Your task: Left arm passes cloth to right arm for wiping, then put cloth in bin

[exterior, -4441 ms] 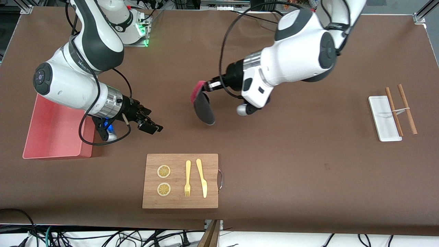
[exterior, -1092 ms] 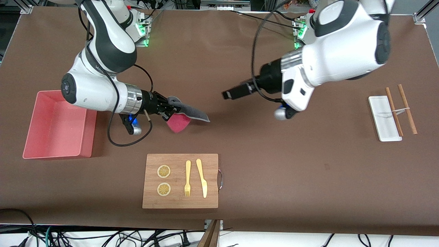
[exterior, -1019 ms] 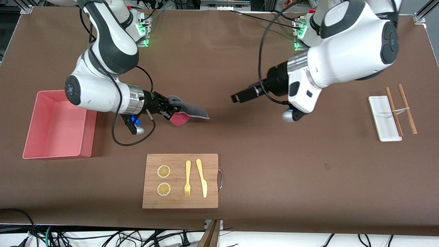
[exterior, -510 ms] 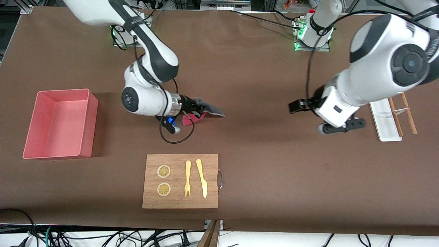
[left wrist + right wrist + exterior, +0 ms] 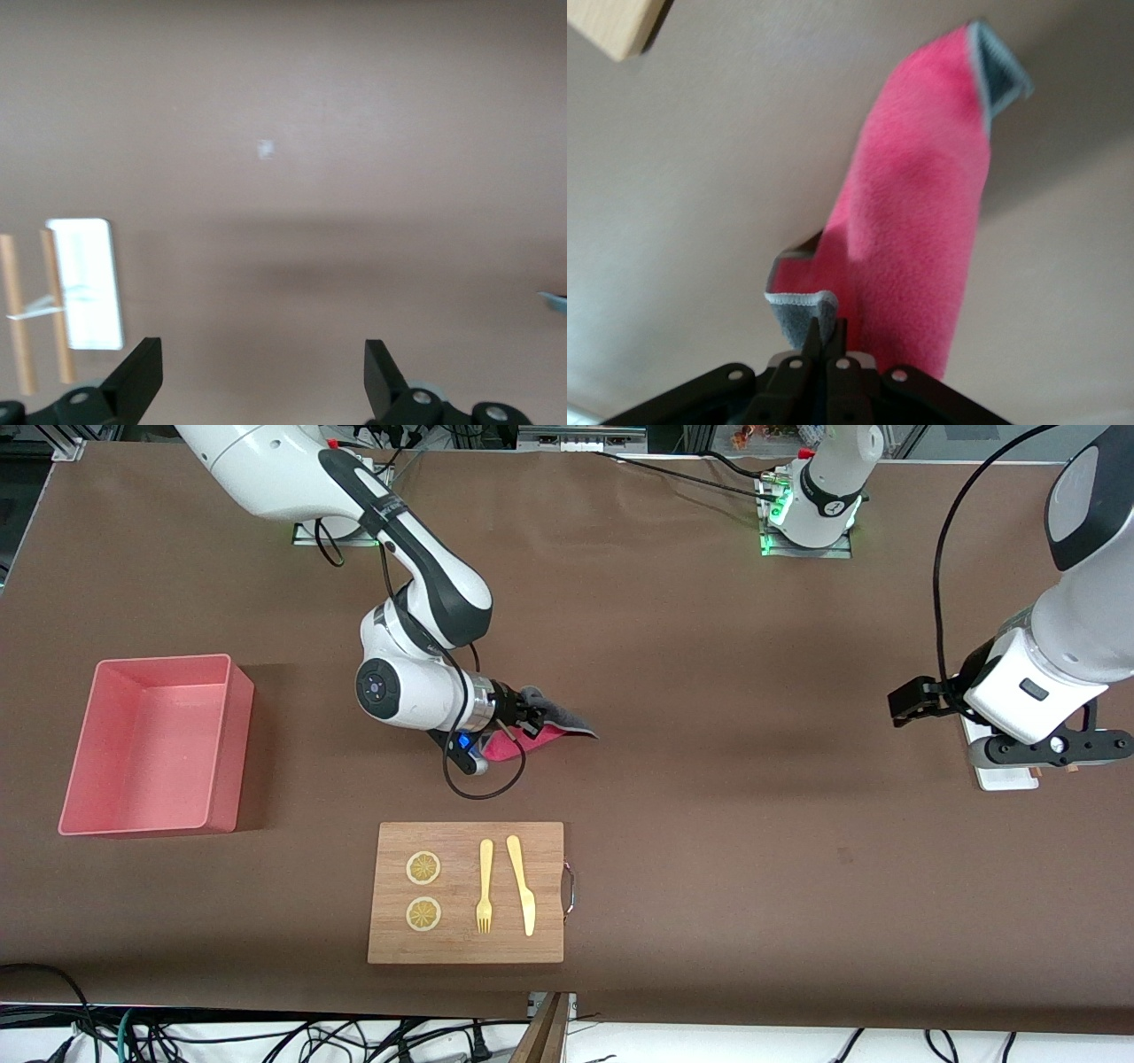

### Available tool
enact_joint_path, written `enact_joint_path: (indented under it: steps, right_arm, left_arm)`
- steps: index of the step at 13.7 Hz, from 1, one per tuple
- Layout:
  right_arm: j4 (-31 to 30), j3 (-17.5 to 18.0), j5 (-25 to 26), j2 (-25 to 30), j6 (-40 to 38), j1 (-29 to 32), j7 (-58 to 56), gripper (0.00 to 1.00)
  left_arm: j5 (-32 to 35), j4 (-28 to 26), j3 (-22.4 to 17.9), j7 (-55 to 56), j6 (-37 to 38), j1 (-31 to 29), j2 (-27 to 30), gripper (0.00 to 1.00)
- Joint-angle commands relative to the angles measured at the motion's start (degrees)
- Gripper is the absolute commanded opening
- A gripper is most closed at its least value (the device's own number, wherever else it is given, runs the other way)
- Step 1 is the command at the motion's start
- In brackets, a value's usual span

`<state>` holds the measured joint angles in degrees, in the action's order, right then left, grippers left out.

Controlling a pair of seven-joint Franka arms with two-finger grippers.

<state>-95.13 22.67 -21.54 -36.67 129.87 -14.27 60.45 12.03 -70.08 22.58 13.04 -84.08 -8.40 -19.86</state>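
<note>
At frame centre the right gripper (image 5: 534, 716) is clamped on the cloth (image 5: 551, 728), just above the cutting board (image 5: 465, 892). The bin (image 5: 155, 744) sits mid-left. The left gripper (image 5: 899, 707), jaws apart, hovers mid-right over the brown table (image 5: 709, 824) by the white tray (image 5: 84, 283).

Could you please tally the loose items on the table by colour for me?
Pink: 2, the cloth and the bin
Yellow: 4, two lemon slices, fork, knife
Wooden brown: 3, cutting board, two sticks
White: 1, tray
Total: 10
</note>
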Motion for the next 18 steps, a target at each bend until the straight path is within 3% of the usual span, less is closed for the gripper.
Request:
enact_joint_path:
  steps: [1,6,8,10,12,13,15,18]
  right_arm:
    - [-0.5,-0.8,3.7,-0.2,-1.2,2.0,-4.1,0.00]
    - [-0.5,-9.5,10.2,0.5,-11.9,4.0,-20.8,0.00]
    - [-0.5,-13.3,11.0,0.7,-13.8,4.1,-27.6,0.00]
    - [-0.5,-15.7,12.6,1.8,-17.1,5.0,-33.1,0.00]
    - [-0.2,-18.0,15.9,2.7,-20.0,5.7,-38.4,0.00]
    - [-0.1,-19.1,17.0,3.2,-20.8,6.0,-41.3,0.00]
    - [-0.1,-21.1,18.4,3.7,-21.0,6.6,-47.2,0.00]
    - [-0.1,-22.2,20.9,3.5,-20.5,6.7,-50.6,0.00]
  left_arm:
    - [3.2,-0.7,0.4,-4.7,0.3,0.6,-0.2,1.00]
    - [0.6,-0.8,0.7,-5.6,0.3,-3.5,0.7,1.00]
    - [-4.0,-4.6,-1.5,-5.9,-1.9,-3.9,3.8,1.00]
    - [-8.3,-14.2,-10.8,-9.8,-7.6,1.5,10.6,1.00]
    - [-9.5,-25.6,-22.9,-12.8,-14.9,11.9,18.1,1.00]
    - [-9.5,-28.2,-24.5,-12.8,-15.1,13.7,20.4,1.00]
    - [-9.5,-32.3,-23.9,-11.7,-15.4,14.0,23.6,1.00]
    - [-9.5,-31.4,-23.2,-11.7,-14.7,13.8,23.0,1.00]
